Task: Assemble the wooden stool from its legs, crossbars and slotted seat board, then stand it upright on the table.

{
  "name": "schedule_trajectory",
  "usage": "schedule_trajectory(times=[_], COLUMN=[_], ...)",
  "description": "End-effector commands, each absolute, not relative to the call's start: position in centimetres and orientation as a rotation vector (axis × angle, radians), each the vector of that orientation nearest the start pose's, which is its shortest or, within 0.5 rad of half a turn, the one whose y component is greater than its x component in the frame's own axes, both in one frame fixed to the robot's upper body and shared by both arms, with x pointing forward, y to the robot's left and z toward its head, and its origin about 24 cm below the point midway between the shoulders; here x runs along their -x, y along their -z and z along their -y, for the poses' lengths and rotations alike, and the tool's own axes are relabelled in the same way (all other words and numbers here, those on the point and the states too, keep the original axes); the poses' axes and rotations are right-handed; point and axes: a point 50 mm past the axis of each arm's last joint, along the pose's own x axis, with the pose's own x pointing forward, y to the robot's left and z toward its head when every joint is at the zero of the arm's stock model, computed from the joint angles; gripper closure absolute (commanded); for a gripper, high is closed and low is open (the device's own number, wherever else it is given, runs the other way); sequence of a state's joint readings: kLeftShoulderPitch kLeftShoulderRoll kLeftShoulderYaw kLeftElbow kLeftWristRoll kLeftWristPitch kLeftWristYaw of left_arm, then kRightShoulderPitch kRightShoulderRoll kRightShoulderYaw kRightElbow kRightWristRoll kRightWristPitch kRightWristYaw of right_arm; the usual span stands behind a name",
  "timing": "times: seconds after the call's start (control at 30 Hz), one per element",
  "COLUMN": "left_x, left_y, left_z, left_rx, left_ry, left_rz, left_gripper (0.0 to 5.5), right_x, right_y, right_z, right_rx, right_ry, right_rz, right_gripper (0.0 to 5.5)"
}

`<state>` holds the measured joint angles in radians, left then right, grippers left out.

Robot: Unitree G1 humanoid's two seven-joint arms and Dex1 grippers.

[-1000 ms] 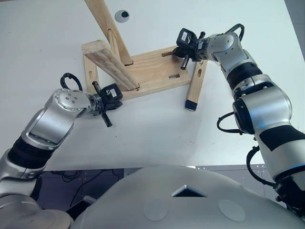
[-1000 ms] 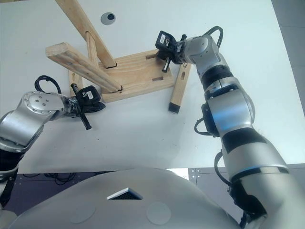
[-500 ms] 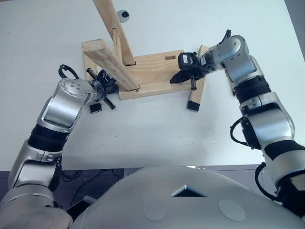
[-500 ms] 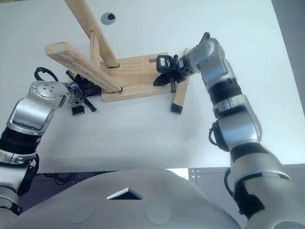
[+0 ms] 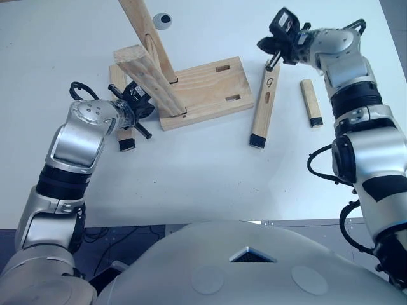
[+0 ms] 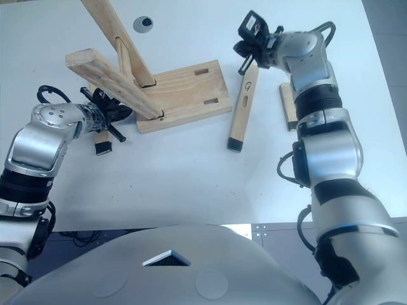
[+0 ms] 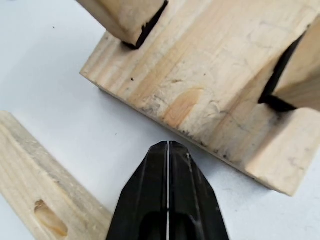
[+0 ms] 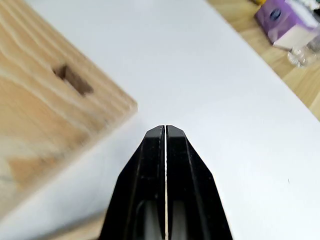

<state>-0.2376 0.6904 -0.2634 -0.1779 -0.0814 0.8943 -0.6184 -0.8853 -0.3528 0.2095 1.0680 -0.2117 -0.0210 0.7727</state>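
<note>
Off the board (image 5: 203,93) now (right end effector (image 5: 271,62)).

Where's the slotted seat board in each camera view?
Left eye view: the seat board lies flat, above centre.
Right eye view: same place.
Left wrist view: its edge just beyond the left gripper, two legs slotted in.
Right wrist view: its corner beyond the right gripper.
Shared landmark: an empty slot, eye and right wrist views.
</note>
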Motion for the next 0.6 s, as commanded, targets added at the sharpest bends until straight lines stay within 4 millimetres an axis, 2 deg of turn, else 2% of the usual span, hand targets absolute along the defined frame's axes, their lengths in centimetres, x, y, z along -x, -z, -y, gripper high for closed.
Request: schedule_trajectory(times=[0.03, 0.17, 0.27, 0.4, 0.5, 0.6], left_x=[-26.4, -27.1, -28.3, -31.8, -34.4, -35.8], left_y=[-6.0, -5.6, -5.5, -5.9, -6.4, -8.9], left_z=[-20.2, -20.4, -20.3, -20.0, -20.9, -23.8], left_rx=[-0.492, -0.491, -0.482, -0.456, -0.441, -0.435], left_ry=[0.571, 0.531, 0.520, 0.522, 0.455, 0.297], left_rz=[-0.757, -0.766, -0.751, -0.704, -0.660, -0.539], left_gripper=[5.50, 5.50, 5.50, 5.50, 5.50, 5.50], right_x=[-36.8, -35.7, -34.7, -33.2, -32.8, -34.1], right_y=[-5.2, -4.4, -4.9, -6.5, -7.7, -10.0], right_z=[14.9, 14.0, 13.5, 13.6, 13.6, 14.8], right_rx=[0.617, 0.599, 0.613, 0.663, 0.709, 0.760], right_ry=[-0.887, -1.054, -1.237, -1.410, -1.424, -1.287], right_rz=[-0.503, -0.536, -0.558, -0.579, -0.569, -0.519], right_gripper=[5.46, 5.46, 5.46, 5.46, 5.46, 5.46])
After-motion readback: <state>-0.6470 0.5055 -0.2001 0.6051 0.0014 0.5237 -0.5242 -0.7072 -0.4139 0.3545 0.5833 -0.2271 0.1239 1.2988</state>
